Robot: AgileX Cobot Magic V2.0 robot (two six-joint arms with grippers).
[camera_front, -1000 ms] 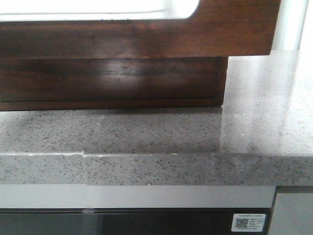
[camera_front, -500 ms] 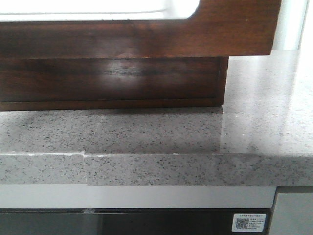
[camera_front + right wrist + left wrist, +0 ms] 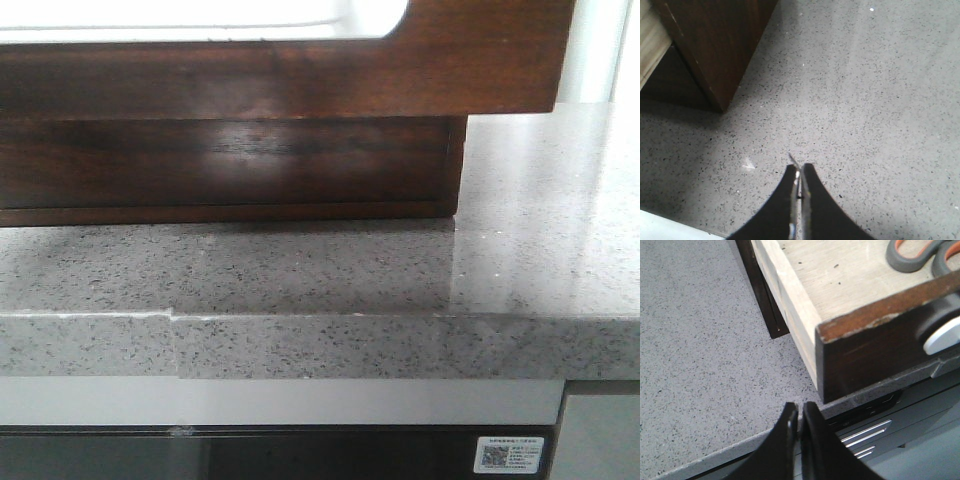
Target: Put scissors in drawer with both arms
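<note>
The scissors (image 3: 920, 254), with grey and orange handles, lie on the pale wooden floor of the open drawer (image 3: 840, 280); only the handles show. The drawer's dark brown glossy front with the white rounded area fills the top of the front view (image 3: 450, 70). My left gripper (image 3: 799, 412) is shut and empty, above the counter's edge just off the drawer's front corner. My right gripper (image 3: 800, 172) is shut over bare counter, off the drawer's other corner (image 3: 715, 45). A thin pale sliver shows at its tips. No gripper shows in the front view.
The grey speckled stone counter (image 3: 330, 270) carries the wooden cabinet body (image 3: 220, 165). A white and black round part (image 3: 942, 332) sits at the drawer's front. Below the counter edge are metal handles (image 3: 865, 432) and a dark panel with a QR label (image 3: 508, 455).
</note>
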